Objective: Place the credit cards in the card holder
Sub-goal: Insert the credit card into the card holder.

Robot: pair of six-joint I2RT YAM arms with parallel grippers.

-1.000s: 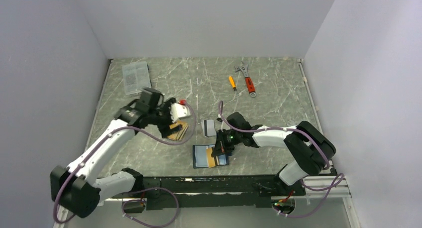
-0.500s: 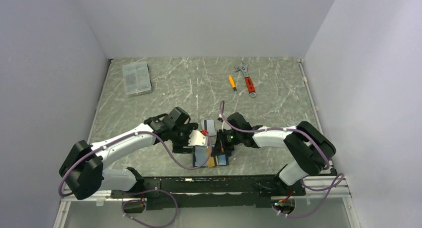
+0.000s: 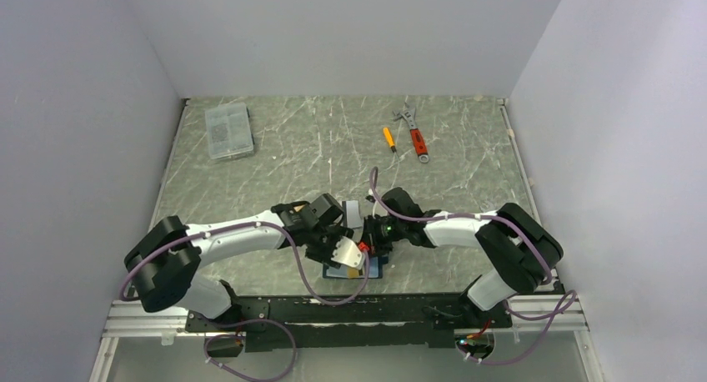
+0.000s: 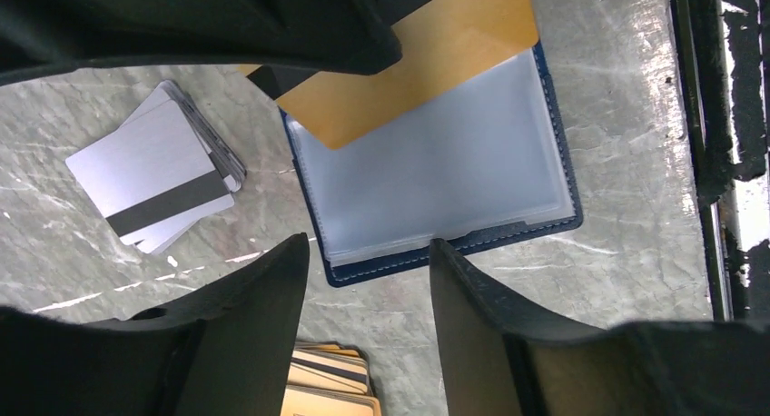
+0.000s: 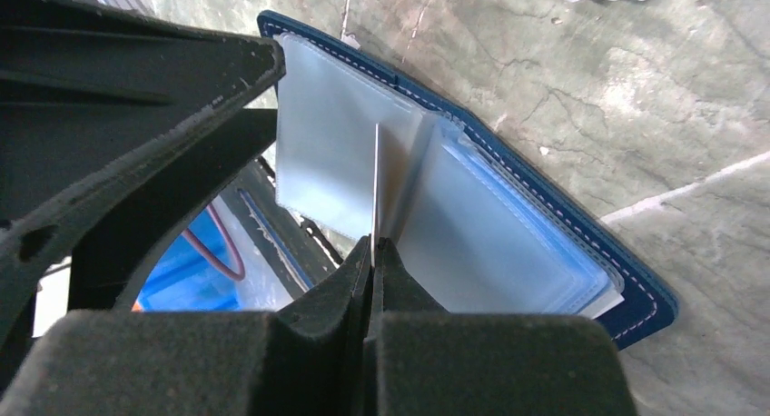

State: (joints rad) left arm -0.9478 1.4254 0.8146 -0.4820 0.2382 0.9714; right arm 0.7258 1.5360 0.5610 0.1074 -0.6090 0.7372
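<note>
The navy card holder (image 4: 436, 171) lies open near the table's front edge, its pale clear sleeves facing up (image 5: 490, 234). My right gripper (image 5: 374, 243) is shut on an orange credit card (image 4: 418, 62), which lies slanted across the holder's corner and shows edge-on in the right wrist view. My left gripper (image 4: 368, 262) hangs open just above the holder's left edge with nothing between its fingers. A stack of white-grey credit cards with a black stripe (image 4: 159, 175) lies beside the holder. A stack of orange-tan cards (image 4: 327, 389) lies under the left gripper.
A clear plastic box (image 3: 228, 130) sits at the back left. A red-handled wrench (image 3: 414, 133) and a small orange screwdriver (image 3: 388, 138) lie at the back right. The black front rail (image 4: 717, 162) runs right beside the holder. Both arms crowd together over the holder (image 3: 371, 269).
My left arm swung right from the orange-tan stack to above the card holder, and its jaws narrowed somewhat. The right gripper stayed put with its card.
</note>
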